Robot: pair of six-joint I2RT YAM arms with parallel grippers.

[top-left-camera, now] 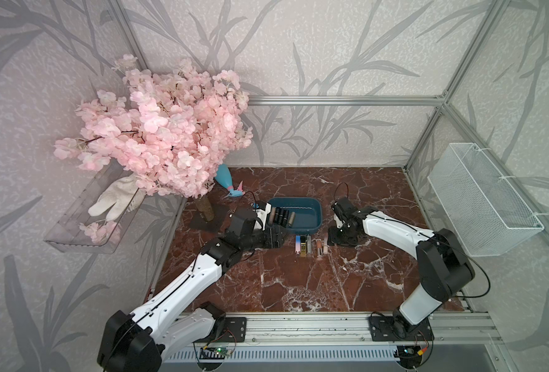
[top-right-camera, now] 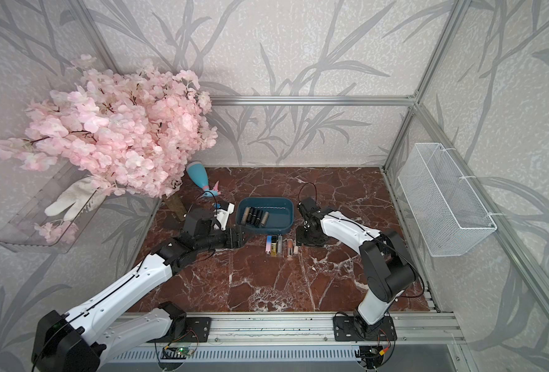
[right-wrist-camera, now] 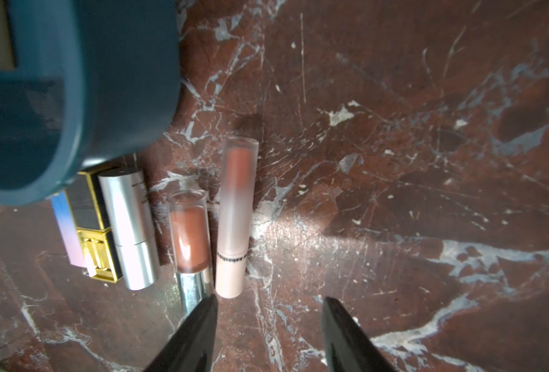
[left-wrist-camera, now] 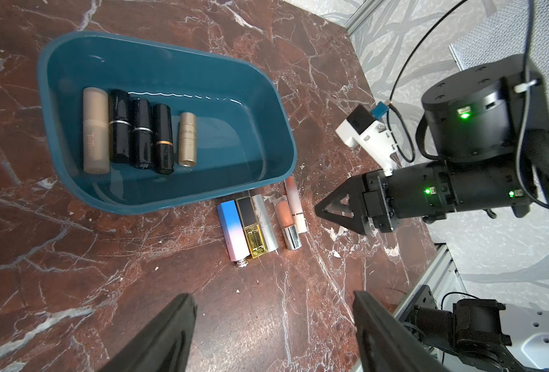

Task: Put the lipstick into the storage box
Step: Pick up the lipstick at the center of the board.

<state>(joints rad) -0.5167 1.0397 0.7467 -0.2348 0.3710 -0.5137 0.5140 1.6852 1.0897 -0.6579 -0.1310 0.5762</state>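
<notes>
A dark teal storage box (left-wrist-camera: 157, 206) sits on a red-brown marble table (left-wrist-camera: 73, 257), with five lipsticks (left-wrist-camera: 141, 133) lying side by side inside it: one beige, three glossy black, one short gold. Five more lie in a row on the table just beside the box's near wall: a blue-to-pink square stick (left-wrist-camera: 232, 230), a black-and-gold case (right-wrist-camera: 92, 232), a silver tube (right-wrist-camera: 128, 225), a clear-capped lipstick (right-wrist-camera: 189, 235) showing a brown bullet, and a frosted pale-pink tube (right-wrist-camera: 234, 219) at the end of the row. The right gripper (right-wrist-camera: 271, 299) hangs low beside that end, fingers parted with only bare marble between them, one fingertip close to the frosted tube's base. The left gripper (left-wrist-camera: 273, 294) hovers near the row, fingers spread wide and empty. These sticks look light, rigid and smooth, so the round ones would likely roll or slip. The frosted tube seems best pinched across its middle, where its free outer side gives a finger room; its neighbour lies very close on the other side
</notes>
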